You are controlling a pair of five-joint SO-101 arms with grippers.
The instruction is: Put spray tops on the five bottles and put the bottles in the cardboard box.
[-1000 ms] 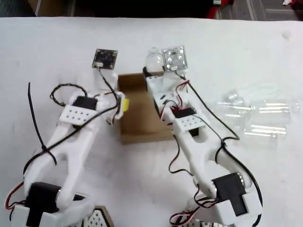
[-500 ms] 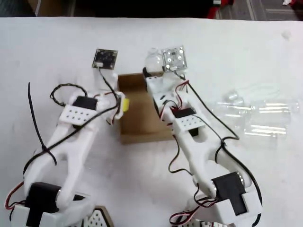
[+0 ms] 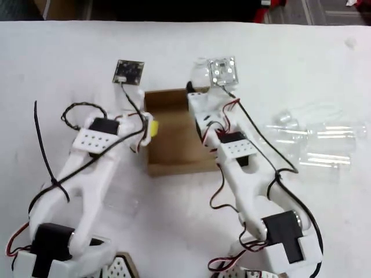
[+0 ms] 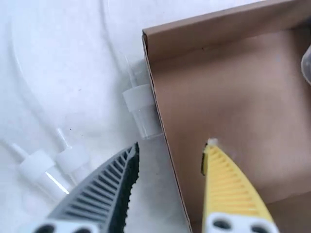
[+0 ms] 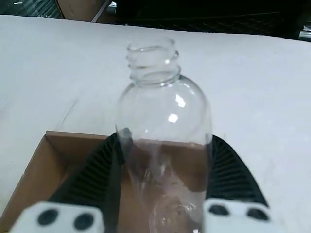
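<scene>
My right gripper [image 5: 165, 143] is shut on a clear bottle [image 5: 165, 107], gripping its body. The bottle's threaded neck is bare, with no top on it. In the high view this bottle [image 3: 199, 70] sits just past the far right corner of the cardboard box [image 3: 174, 145]. My left gripper [image 4: 172, 145] is open, one finger on each side of the box's left wall [image 4: 158, 97]. Three white spray tops lie on the table beside that wall: one [image 4: 141, 109] against it, two [image 4: 73, 158] [image 4: 36, 167] farther out.
Several clear bottles [image 3: 313, 142] lie in a loose group on the white table right of the right arm. The box floor [image 4: 233, 97] is bare. Black cables loop beside the left arm [image 3: 75, 113]. The table's far edge runs along the top of the high view.
My right gripper has shifted a little to the right, carrying the bottle with it. The left arm has stayed still.
</scene>
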